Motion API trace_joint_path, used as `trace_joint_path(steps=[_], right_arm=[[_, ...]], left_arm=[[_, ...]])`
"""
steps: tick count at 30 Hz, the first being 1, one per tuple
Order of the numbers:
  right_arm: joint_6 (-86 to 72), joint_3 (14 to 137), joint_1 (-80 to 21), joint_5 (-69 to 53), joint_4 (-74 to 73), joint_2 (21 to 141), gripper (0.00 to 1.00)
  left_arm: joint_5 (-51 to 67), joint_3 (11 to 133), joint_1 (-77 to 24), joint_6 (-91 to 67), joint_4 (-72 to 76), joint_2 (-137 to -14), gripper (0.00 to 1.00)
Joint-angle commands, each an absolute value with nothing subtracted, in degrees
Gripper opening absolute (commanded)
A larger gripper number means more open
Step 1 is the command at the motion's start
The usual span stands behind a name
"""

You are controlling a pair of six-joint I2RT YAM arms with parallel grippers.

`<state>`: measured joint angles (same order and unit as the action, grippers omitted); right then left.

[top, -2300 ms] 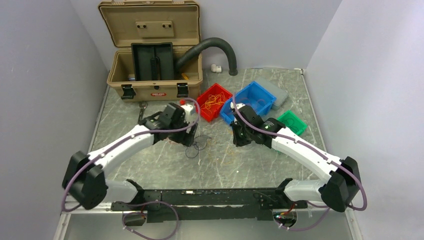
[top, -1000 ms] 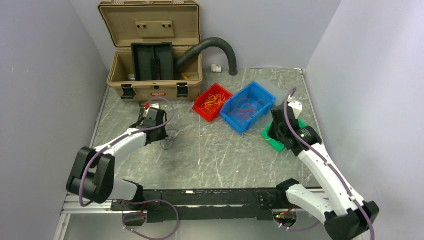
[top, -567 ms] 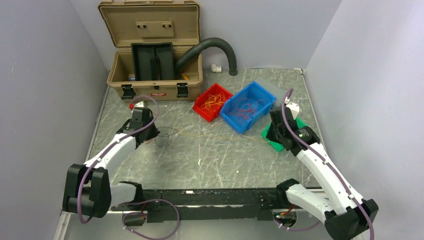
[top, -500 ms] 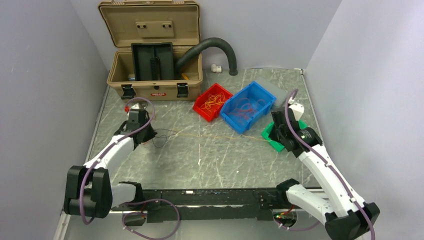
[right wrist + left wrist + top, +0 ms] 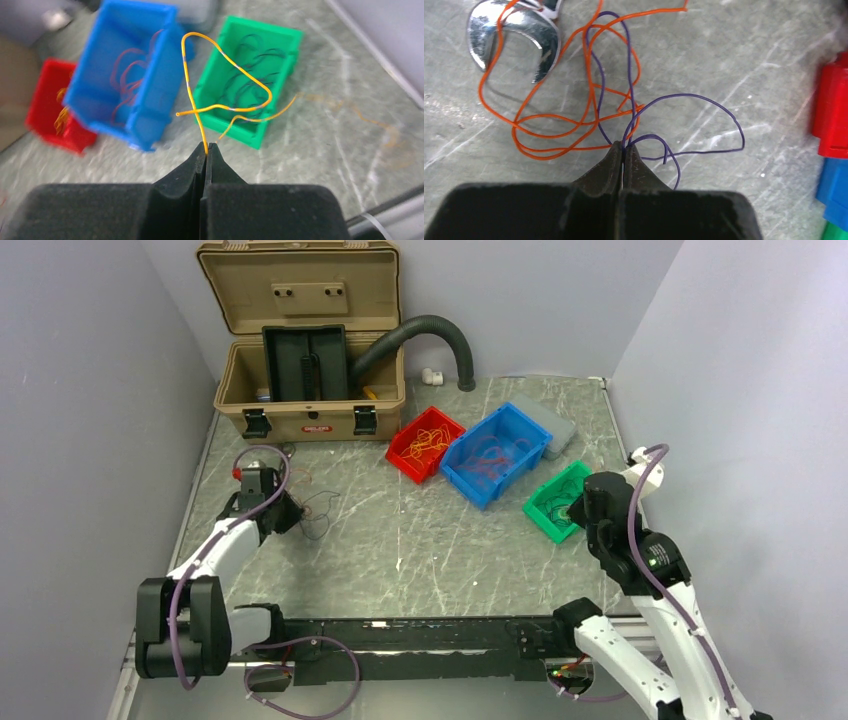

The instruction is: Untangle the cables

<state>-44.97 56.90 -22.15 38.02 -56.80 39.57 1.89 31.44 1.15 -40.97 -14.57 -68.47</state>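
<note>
The cables now lie in two places. On the left, a loose tangle (image 5: 315, 508) of an orange wire (image 5: 480, 90) and a purple wire (image 5: 689, 94) rests on the table. My left gripper (image 5: 623, 147) is shut on the purple wire where the loops cross, at the tangle's left side (image 5: 289, 513). My right gripper (image 5: 206, 145) is shut on the end of a separate yellow wire (image 5: 202, 135). That wire curls up in the air in front of the green bin (image 5: 250, 132). In the top view the right gripper (image 5: 583, 506) hangs just right of the green bin.
A silver wrench (image 5: 531, 30) lies under the orange loops. Red (image 5: 400, 462), blue (image 5: 480, 485) and green (image 5: 540, 515) bins hold sorted wires. An open tan toolbox (image 5: 310, 420), a black ribbed hose (image 5: 440, 325) and a grey block (image 5: 555, 420) stand at the back.
The yellow wire stretched between the grippers has come free of the tangle. My right arm pulled back to the right with it. My left arm dragged the tangle further left.
</note>
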Motion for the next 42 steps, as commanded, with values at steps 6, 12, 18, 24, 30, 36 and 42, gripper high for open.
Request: trace_joint_path(steps=[6, 12, 18, 24, 30, 36, 42], right_arm=[[-29.40, 53.46, -22.86, -4.58, -33.78, 43.59, 0.00], [-28.40, 65.20, -29.55, -5.55, -28.87, 51.58, 0.00], [-25.95, 78.92, -31.82, -7.66, -27.56, 62.88, 0.00], [-23.29, 90.73, -31.99, -8.65, -27.30, 73.43, 0.00], [-21.28, 100.43, -31.80, -5.59, -26.32, 82.40, 0.00], [-21.31, 103.36, -30.63, 2.56, -23.75, 87.47, 0.00], [-19.94, 108.73, -29.97, 4.99, -24.05, 92.88, 0.00]], left_arm=[[5.52, 33.34, -2.87, -36.10, -12.02, -60.42, 0.00], [7.14, 34.44, -5.79, -34.05, -12.65, -56.47, 0.00], [7.65, 37.78, -6.41, -31.45, -17.41, -54.54, 0.00], [7.67, 42.15, -6.42, -28.25, -23.45, -52.08, 0.00], [9.92, 47.80, -6.42, -24.87, -28.29, -51.79, 0.00], [10.57, 53.58, -6.42, -17.65, -34.44, -56.41, 0.00], [12.13, 56.21, -6.41, -11.99, -36.66, -57.79, 0.00]])
